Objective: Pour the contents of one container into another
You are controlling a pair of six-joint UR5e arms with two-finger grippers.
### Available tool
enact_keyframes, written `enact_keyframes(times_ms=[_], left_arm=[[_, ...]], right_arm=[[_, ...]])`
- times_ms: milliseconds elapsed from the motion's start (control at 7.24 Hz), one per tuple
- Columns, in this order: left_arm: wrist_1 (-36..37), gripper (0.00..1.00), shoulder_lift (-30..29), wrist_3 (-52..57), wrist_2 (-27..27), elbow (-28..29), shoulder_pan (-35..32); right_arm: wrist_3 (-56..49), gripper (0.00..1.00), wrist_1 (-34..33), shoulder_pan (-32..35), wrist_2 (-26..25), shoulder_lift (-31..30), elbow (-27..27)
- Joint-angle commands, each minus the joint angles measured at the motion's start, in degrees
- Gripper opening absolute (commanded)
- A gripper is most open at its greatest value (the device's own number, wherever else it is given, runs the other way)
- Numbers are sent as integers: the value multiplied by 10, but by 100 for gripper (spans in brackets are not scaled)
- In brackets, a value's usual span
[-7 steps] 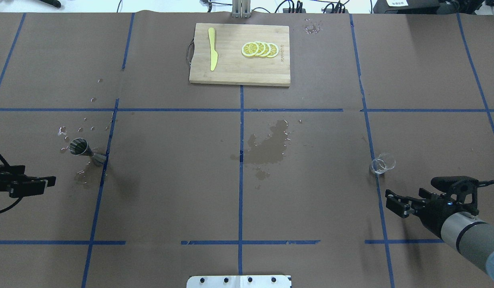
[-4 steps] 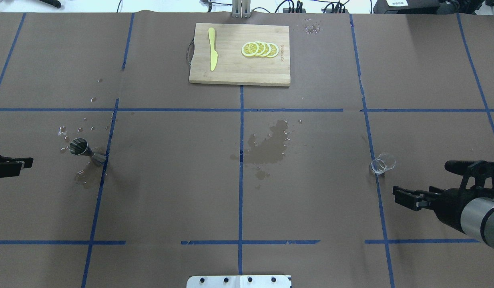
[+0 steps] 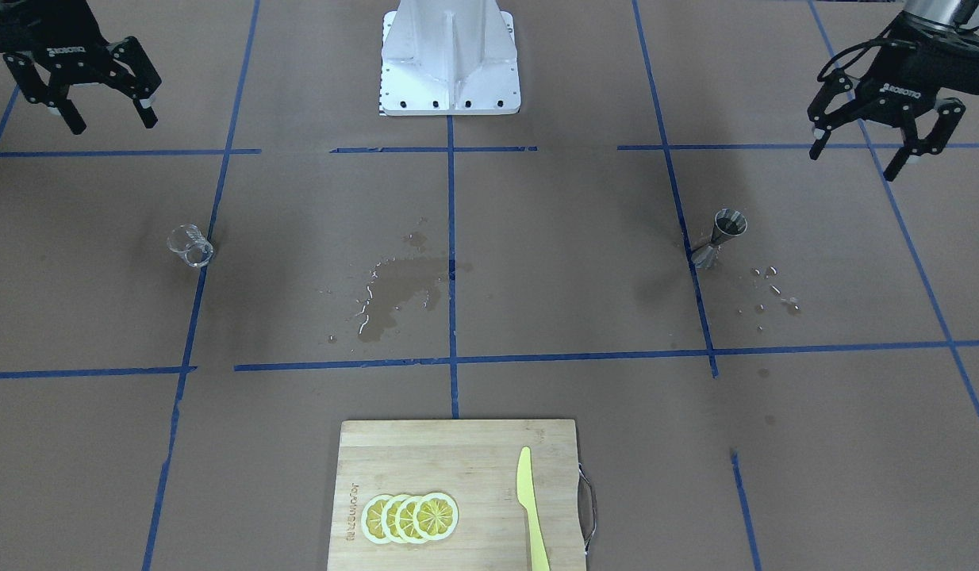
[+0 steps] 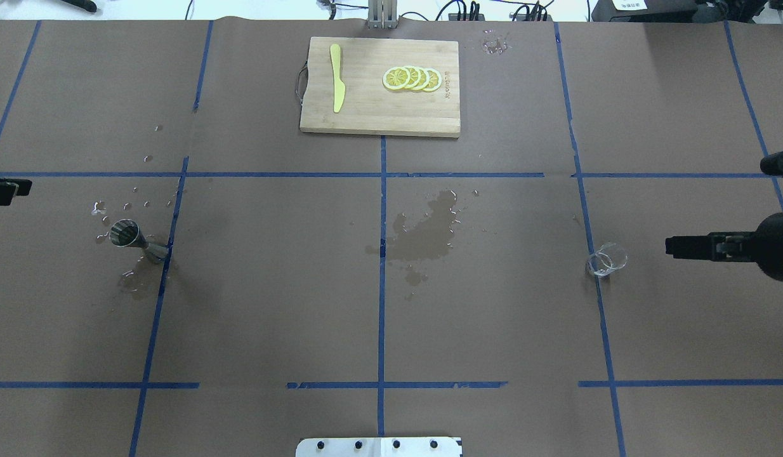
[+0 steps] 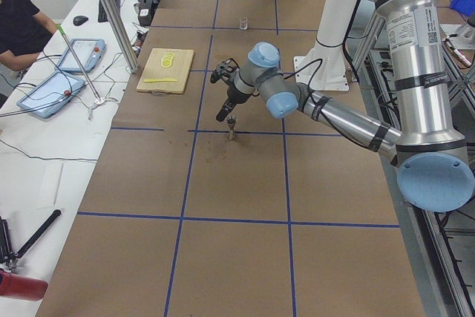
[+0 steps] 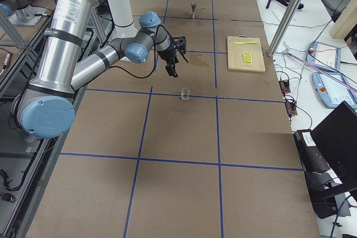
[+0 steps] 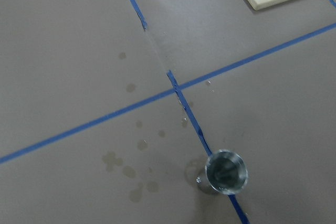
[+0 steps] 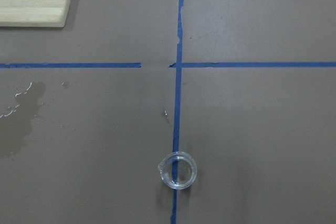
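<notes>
1. Jigger (image 4: 136, 240): it stands upright on the left part of the tabletop (image 4: 271, 304), just beside a blue tape line (image 4: 153, 304), with droplets (image 4: 122, 206) and a damp mark around its foot. It is a shiny steel double cone, pinched at the waist, with the wide mouth up. The left wrist view looks into a dark bowl, and I cannot tell whether liquid is inside. I judge it light, rigid and slick, more so if wet. On its small foot, a sideways nudge could tip it. The waist, or the upper cone just above it, looks the safest place to hold.
2. Left hand (image 3: 854, 159): it hangs above the tabletop, well apart from the jigger to the left of it, with fingers spread wide and nothing between them.
3. Wet patch (image 4: 429, 231): a dark spill lies mid-tabletop, between the two vessels.
4. Glass beaker (image 4: 606, 260): small, clear and spouted, it stands upright on a tape line at the right. It looks empty or nearly so. I judge it light, stiff, smooth and breakable. It is best held across the wall below the rim with a gentle squeeze.
5. Right hand (image 3: 113, 123): it is spread open and empty, above the tabletop and apart from the beaker.
</notes>
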Motion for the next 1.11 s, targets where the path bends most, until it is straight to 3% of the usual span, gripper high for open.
enact_keyframes(times_ms=[0, 138, 415, 691, 829, 967], left_arm=[[43, 100, -71, 72, -55, 80, -67], [44, 100, -115, 99, -124, 162, -129], [90, 100, -155, 187, -154, 264, -182], [142, 100, -160, 319, -156, 309, -240], [161, 100, -158, 367, -156, 316, -259], [155, 100, -139, 421, -156, 333, -270]], right_arm=[[-179, 100, -65, 132, 92, 51, -62], [-291, 100, -68, 202, 132, 69, -124], [-477, 100, -92, 331, 261, 109, -261], [-648, 100, -214, 386, 270, 117, -281], [-689, 100, -275, 426, 301, 118, -279], [-688, 100, -276, 435, 326, 105, -281]])
